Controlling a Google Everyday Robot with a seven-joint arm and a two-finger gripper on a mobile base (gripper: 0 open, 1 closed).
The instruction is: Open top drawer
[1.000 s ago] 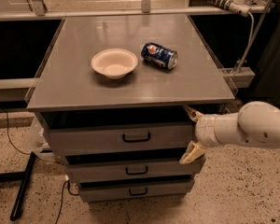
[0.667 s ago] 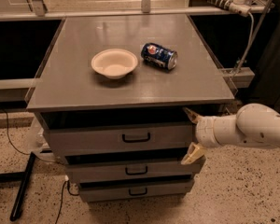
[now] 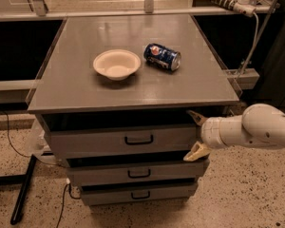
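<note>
The top drawer (image 3: 123, 140) is the wide grey front just under the cabinet's top, with a small black loop handle (image 3: 138, 139). It stands pulled out a little, with a dark gap above its front. My gripper (image 3: 194, 134) comes in from the right on a white arm and is open. One cream finger lies above the drawer's right end and the other (image 3: 195, 152) below it, so they straddle the right edge of the drawer front, well right of the handle.
Two shorter grey drawers (image 3: 137, 173) sit below. On the cabinet top (image 3: 76, 87) stand a cream bowl (image 3: 116, 64) and a blue can (image 3: 162, 56) lying on its side. A black bar (image 3: 23, 189) and cables lie on the speckled floor at the left.
</note>
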